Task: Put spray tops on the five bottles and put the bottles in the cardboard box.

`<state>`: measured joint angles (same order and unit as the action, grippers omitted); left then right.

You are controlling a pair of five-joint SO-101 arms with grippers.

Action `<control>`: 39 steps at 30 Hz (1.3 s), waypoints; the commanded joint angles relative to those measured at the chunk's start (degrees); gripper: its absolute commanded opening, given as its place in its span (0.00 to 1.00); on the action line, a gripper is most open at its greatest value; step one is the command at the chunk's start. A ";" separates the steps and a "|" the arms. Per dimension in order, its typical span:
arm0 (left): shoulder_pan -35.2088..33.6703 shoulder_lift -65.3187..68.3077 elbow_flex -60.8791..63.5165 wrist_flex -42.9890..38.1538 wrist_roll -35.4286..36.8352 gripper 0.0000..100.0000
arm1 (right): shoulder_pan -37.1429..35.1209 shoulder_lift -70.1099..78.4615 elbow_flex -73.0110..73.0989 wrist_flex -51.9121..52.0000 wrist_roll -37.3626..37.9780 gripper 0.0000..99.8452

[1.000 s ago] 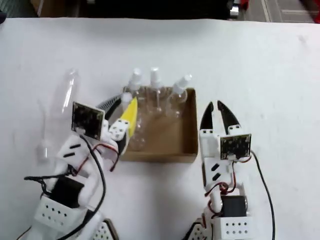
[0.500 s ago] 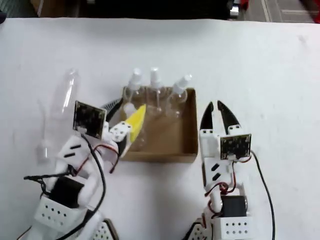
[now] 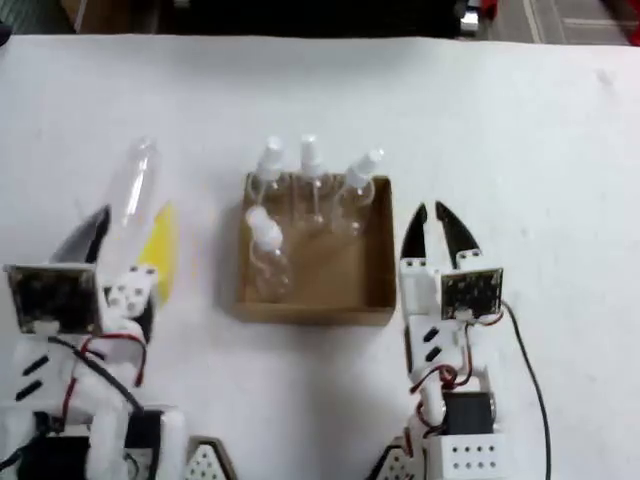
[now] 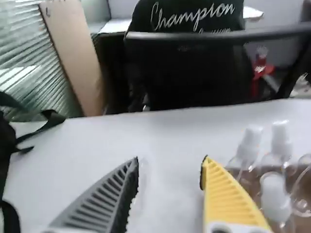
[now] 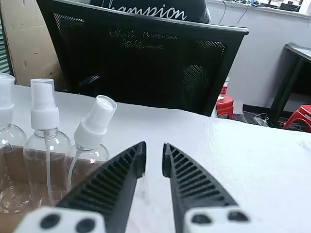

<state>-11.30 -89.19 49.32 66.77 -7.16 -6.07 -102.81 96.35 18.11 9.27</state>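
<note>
Four bottles (image 3: 268, 258) in box (image 3: 340, 278); fifth bottle (image 3: 133, 185) outside

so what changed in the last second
The left gripper let go of the fourth spray bottle, now in the cardboard box, and pulled back leftward, open, beside the uncapped bottle. The right gripper, three rear bottles and box stayed put.

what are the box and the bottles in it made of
The shallow brown box looks like matte cardboard: dull brown walls. The small clear bottles seem glossy transparent plastic, possibly glass: the floor shows through. Their white spray tops look opaque plastic.
</note>
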 commanded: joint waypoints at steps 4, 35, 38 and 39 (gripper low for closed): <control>-13.58 -0.22 9.23 7.21 -5.01 0.20 | -0.13 -0.48 0.53 -1.54 0.09 0.05; -9.63 -0.57 40.09 -18.11 -1.76 0.20 | -0.13 -0.57 0.53 -2.42 0.09 0.05; -9.63 -0.57 39.91 -17.93 -1.05 0.20 | -0.13 -0.48 0.53 -2.24 0.09 0.05; -9.71 -0.57 39.82 -17.93 0.44 0.20 | -0.13 -0.48 0.53 -2.24 0.09 0.05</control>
<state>-20.26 -88.84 90.37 49.10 -9.27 -6.24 -102.81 96.35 17.14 9.27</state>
